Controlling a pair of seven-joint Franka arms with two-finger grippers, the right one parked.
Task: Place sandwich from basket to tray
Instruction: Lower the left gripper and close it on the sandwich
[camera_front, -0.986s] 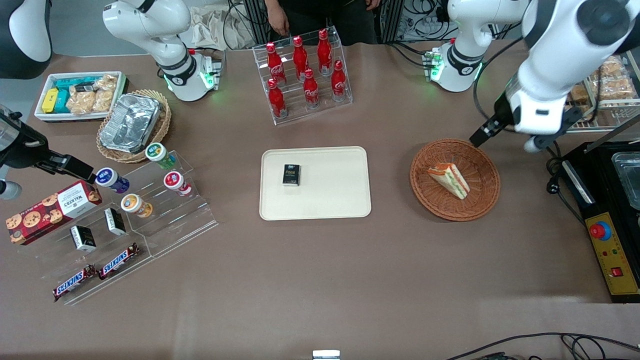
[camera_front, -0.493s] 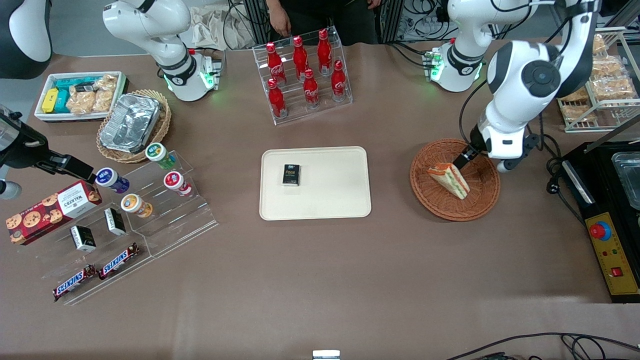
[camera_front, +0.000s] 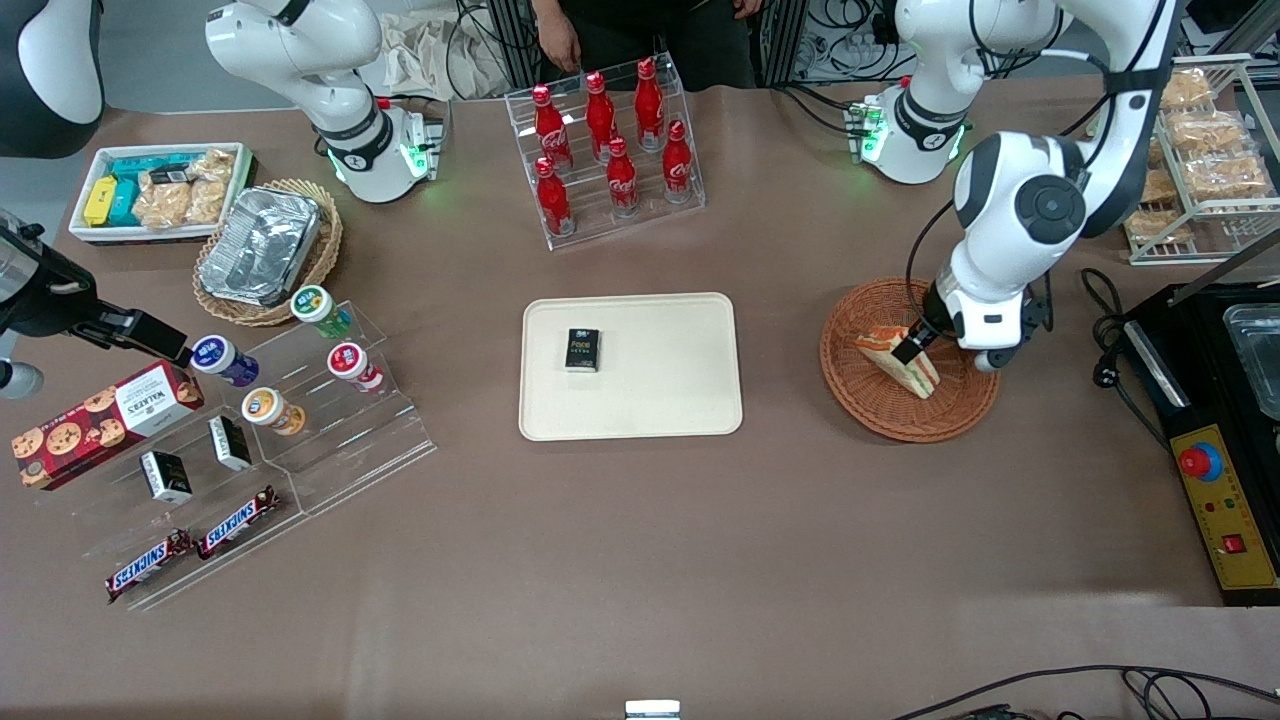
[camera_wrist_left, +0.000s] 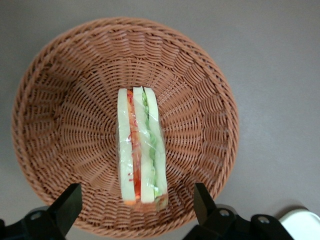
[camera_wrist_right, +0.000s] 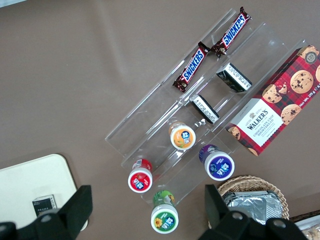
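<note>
The sandwich (camera_front: 888, 353), a wedge of pale bread with red-orange and green layers in clear wrap, lies in the round reddish-brown wicker basket (camera_front: 870, 400). In the left wrist view the sandwich (camera_wrist_left: 140, 150) stands on edge in the middle of the basket (camera_wrist_left: 60, 115). My left gripper (camera_front: 918, 345) hangs well above the sandwich and the basket; it is open, with one finger (camera_wrist_left: 65, 207) on each side of the sandwich's thick end and clear of it (camera_wrist_left: 137, 212). The cream tray (camera_front: 660, 400) lies at the table's middle, beside the basket toward the parked arm's end.
A small black box (camera_front: 582, 350) lies on the tray. A clear rack of red cola bottles (camera_front: 610, 150) stands farther from the camera than the tray. A black machine (camera_front: 1220, 420) sits beside the basket at the working arm's end. A wire rack of snacks (camera_front: 1200, 170) stands there too.
My left gripper has come down from above the basket's rim, farther from the camera, to a height still well above the sandwich. The sandwich and basket have not moved.
</note>
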